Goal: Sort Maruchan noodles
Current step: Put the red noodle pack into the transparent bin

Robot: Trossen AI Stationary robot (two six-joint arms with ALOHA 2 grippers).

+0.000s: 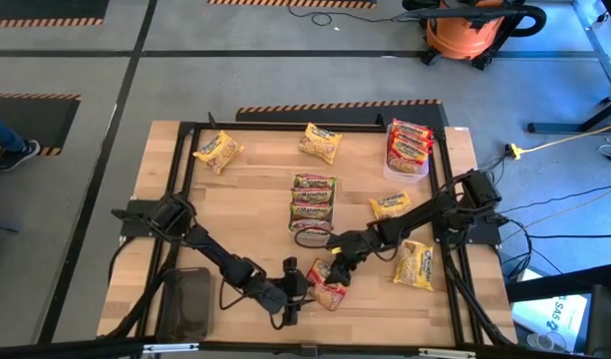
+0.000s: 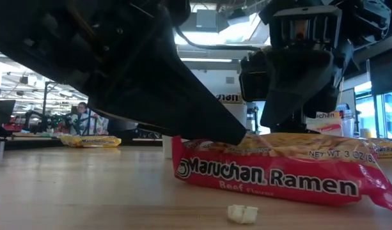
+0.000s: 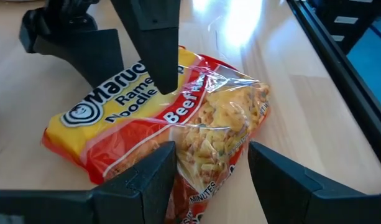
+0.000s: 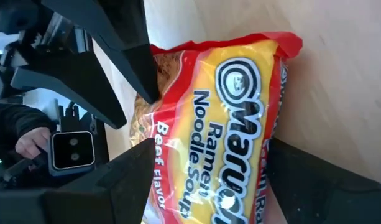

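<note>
One red Maruchan beef packet lies flat on the wooden table near its front middle, seen close in the low view. My left gripper comes at it from the near left, open, fingers either side of one end. My right gripper comes slanting down from the far right, open, fingers astride the other end. Yellow packets lie scattered flat on the table, and green ones lie in an overlapping row near its middle. My left gripper has one finger overlapping the packet's clear end, while wood shows between the packet and the other finger; I cannot tell whether it touches. My right gripper has the packet's printed end between its fingers; whether they touch it I cannot tell.
A clear tray at the far right holds red packets. A dark tray sits at the near left. A black frame runs around the table. A small white crumb lies in front of the packet.
</note>
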